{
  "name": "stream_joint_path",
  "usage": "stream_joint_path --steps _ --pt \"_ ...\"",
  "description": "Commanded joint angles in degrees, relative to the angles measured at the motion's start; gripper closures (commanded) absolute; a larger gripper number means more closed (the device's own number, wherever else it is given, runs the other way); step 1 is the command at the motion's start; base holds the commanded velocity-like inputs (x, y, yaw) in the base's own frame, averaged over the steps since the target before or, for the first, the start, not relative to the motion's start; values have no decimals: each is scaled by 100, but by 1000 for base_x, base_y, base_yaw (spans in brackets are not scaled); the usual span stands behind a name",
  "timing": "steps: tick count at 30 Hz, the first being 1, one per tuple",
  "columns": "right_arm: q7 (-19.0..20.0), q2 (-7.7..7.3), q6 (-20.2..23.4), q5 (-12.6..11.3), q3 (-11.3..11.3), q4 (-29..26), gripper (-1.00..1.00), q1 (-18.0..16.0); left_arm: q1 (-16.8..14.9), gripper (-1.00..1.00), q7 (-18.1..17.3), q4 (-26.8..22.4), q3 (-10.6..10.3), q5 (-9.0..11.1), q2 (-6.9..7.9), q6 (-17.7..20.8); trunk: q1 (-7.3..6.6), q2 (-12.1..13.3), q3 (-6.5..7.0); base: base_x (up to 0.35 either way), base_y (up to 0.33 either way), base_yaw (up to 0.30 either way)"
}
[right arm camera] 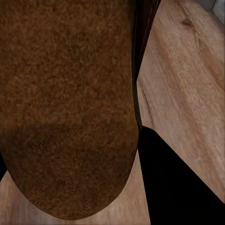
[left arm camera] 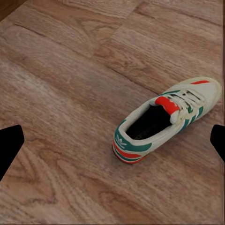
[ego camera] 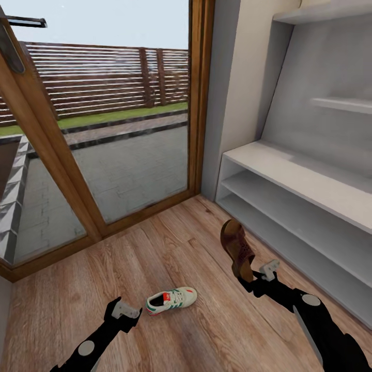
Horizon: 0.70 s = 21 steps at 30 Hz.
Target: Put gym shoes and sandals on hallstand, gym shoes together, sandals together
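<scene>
Our right gripper is clamped on one brown sandal, which stands on end above the corridor floor, its toe pointing up and away from us, just in front of the hallstand; in the right wrist view the sandal shows us a broad, grainy brown surface with a rounded end, and one black finger lies along its edge. Our left gripper hangs low over the planks with its fingers spread wide and nothing between them; in the left wrist view the two dark fingertips sit at opposite edges, well apart.

We see one gym shoe lying upright on the floor just beside the left gripper, between the two arms; in the left wrist view the gym shoe is white with green side stripes, a red-orange tongue patch and a green and red heel, the heel turned towards the camera. We see the hallstand's bench top and two low shelves standing bare against the pale wall.
</scene>
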Motion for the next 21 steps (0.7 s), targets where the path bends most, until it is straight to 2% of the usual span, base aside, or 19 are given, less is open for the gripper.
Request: stream_joint_path --steps 1,7,13,21 --pt "27 -5 37 20 -8 -42 100 -3 31 -100 8 34 -18 -73 -5 -19 -1 -2 -4 0 0 0" --pt "27 -20 32 27 10 -236 100 -5 86 -100 -14 229 -61 -150 -24 -34 -1 -2 -4 0 0 0" --pt "36 -21 38 21 29 -431 100 -6 73 -100 -22 423 -62 -346 -13 -18 -1 -2 -4 0 0 0" --pt "300 -21 54 22 9 -452 100 -6 -186 -100 -164 680 -55 -602 -48 155 -1 -2 -4 0 0 0"
